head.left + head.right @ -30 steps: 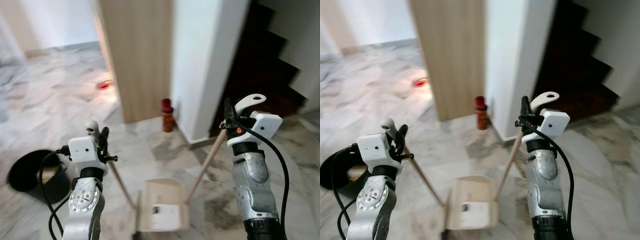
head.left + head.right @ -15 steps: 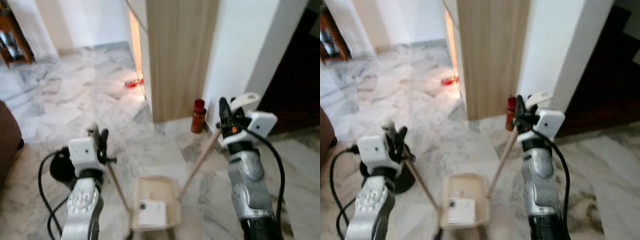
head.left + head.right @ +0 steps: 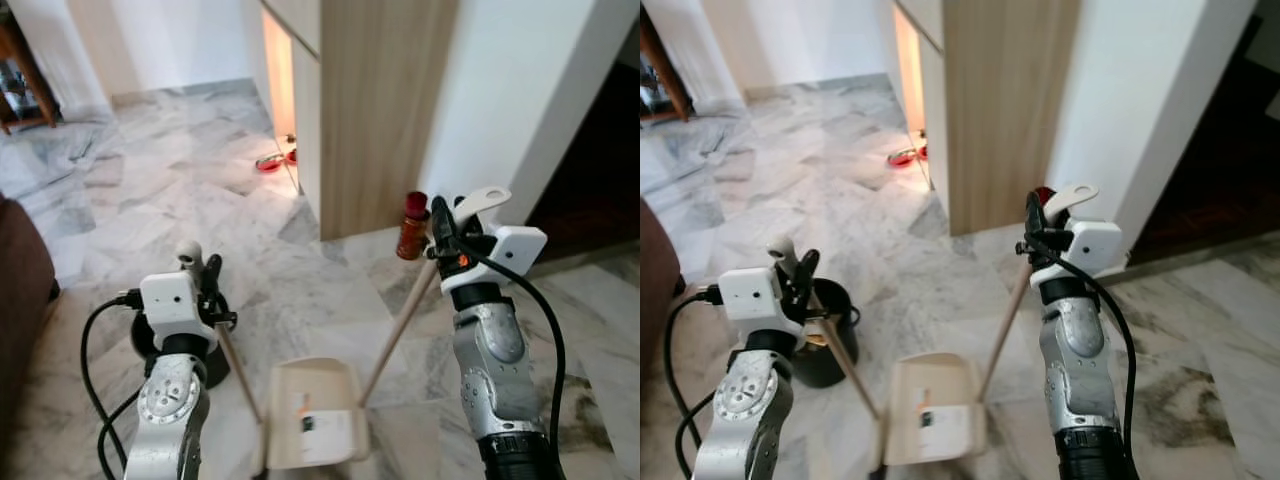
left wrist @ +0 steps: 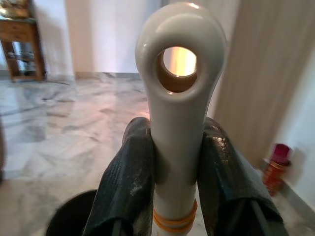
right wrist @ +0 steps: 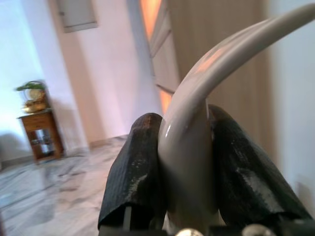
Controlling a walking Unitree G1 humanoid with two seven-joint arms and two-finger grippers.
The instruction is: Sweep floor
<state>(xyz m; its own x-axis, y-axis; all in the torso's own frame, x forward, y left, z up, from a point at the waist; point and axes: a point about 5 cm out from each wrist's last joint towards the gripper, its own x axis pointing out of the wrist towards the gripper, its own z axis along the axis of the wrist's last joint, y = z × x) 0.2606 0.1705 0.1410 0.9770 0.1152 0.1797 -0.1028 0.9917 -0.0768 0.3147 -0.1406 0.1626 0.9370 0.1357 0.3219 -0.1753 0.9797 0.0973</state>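
Left gripper [image 4: 174, 172] clamps the broom handle [image 3: 237, 375]; right gripper [image 5: 187, 172] clamps the dustpan handle [image 3: 400, 325]. Both slant inward-down toward the dustpan [image 3: 312, 415], just above the floor.

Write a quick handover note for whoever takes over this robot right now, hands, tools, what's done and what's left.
Left hand: shut on the broom handle.
Right hand: shut on the dustpan handle.
The dustpan is held just above the marble floor between the arms, with bits of paper in it. A black bin stands by the left arm.
Done: both tools gripped, some debris in the pan.
Left: probably empty the pan into the bin; any more sweeping can't be judged from here.
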